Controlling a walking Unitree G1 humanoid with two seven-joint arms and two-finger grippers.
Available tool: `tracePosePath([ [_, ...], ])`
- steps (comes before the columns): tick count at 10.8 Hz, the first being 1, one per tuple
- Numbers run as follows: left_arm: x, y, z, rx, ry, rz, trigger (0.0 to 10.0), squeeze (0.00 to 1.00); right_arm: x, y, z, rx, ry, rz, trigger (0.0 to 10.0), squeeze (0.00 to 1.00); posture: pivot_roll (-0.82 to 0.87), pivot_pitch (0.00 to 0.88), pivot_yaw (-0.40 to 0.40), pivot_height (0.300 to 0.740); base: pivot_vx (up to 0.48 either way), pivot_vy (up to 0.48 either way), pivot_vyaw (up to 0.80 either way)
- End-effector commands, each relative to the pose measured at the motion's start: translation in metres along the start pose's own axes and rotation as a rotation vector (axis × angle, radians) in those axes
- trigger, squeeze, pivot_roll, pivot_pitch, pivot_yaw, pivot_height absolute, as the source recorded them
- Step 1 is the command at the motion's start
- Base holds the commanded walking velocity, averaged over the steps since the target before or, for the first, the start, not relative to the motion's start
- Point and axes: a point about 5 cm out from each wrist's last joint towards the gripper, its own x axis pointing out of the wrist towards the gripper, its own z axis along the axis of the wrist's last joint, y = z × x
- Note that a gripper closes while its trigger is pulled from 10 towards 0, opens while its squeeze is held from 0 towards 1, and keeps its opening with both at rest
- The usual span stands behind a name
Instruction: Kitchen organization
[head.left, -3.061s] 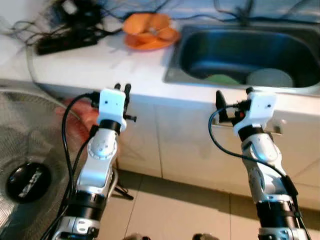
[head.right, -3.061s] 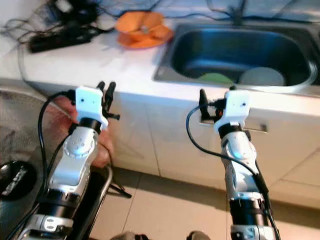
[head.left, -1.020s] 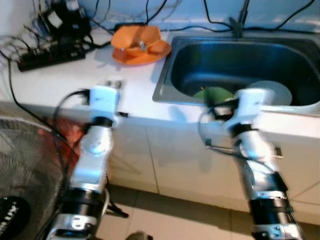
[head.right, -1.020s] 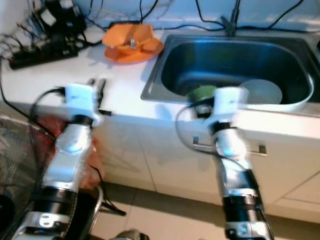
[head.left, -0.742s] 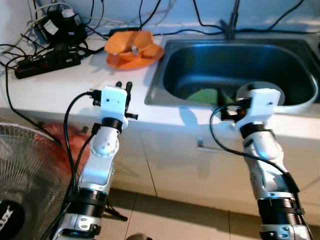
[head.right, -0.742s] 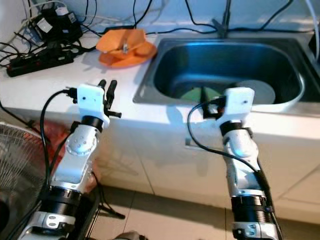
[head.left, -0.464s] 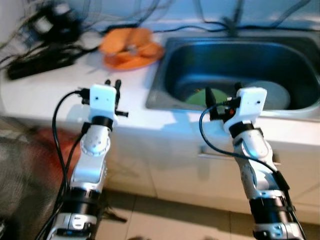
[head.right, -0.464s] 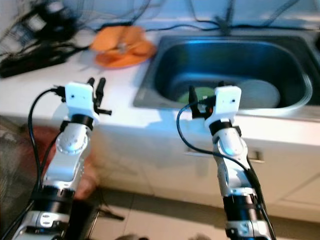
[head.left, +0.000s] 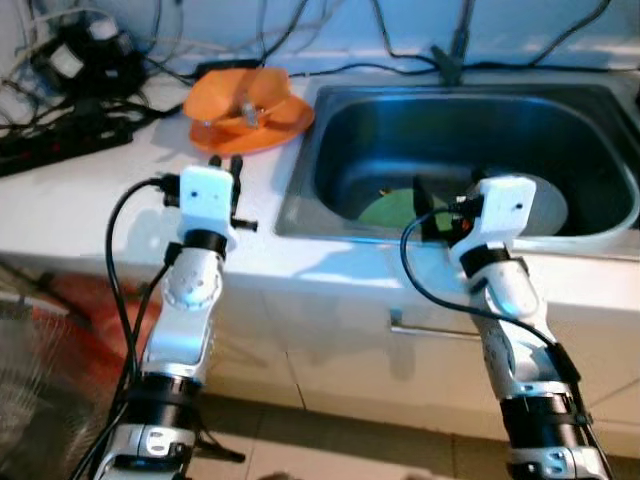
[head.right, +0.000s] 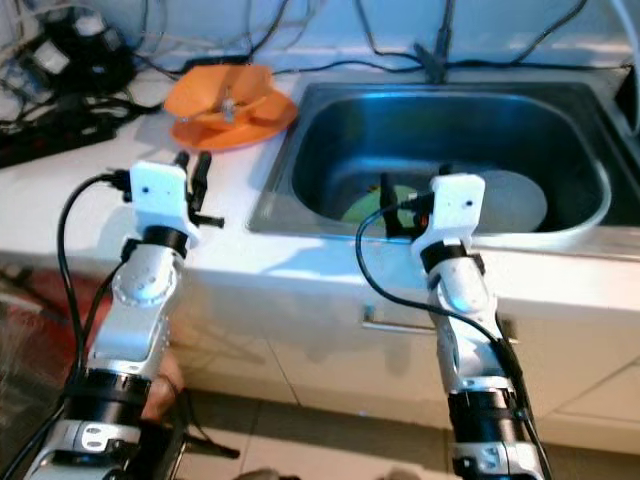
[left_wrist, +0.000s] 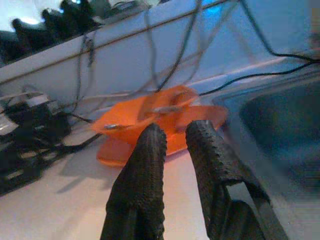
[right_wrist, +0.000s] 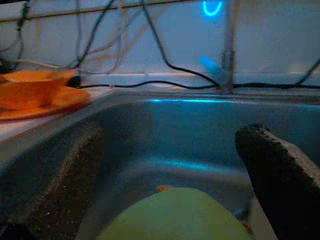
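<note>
Two plates in the sink (head.left: 620, 215): green plate (head.left: 392, 209), pale plate (head.left: 548, 200). My right gripper (right_wrist: 170, 165) gapes wide at the front rim. My left gripper (left_wrist: 174, 137), fingers nearly together, faces stacked orange dishes (head.left: 246, 105); its wrist view shows metal utensils inside.

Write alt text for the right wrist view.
The right gripper, fingers spread wide, looks into a steel sink with a green plate at the bottom. Orange dishes sit on the counter beside it; cables run along the wall.
</note>
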Motion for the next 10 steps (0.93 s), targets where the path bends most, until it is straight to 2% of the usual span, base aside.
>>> tracePosePath([
  [1, -0.0002, -0.0019, 0.0004, 0.004, 0.0, -0.007, 10.0, 0.0, -0.0003, -0.0028, 0.0023, -0.005, -0.011, -0.009, 10.0, 0.0, 0.01, 0.096, 0.095, 0.74, 0.292, 0.0, 0.0],
  [10, 0.0, -0.0017, 0.0005, 0.0, 0.0, -0.003, 10.0, 0.0, 0.0002, -0.0013, 0.0006, -0.008, -0.004, 0.001, 10.0, 0.0, 0.01, 0.1, 0.091, 0.74, 0.288, 0.0, 0.0],
])
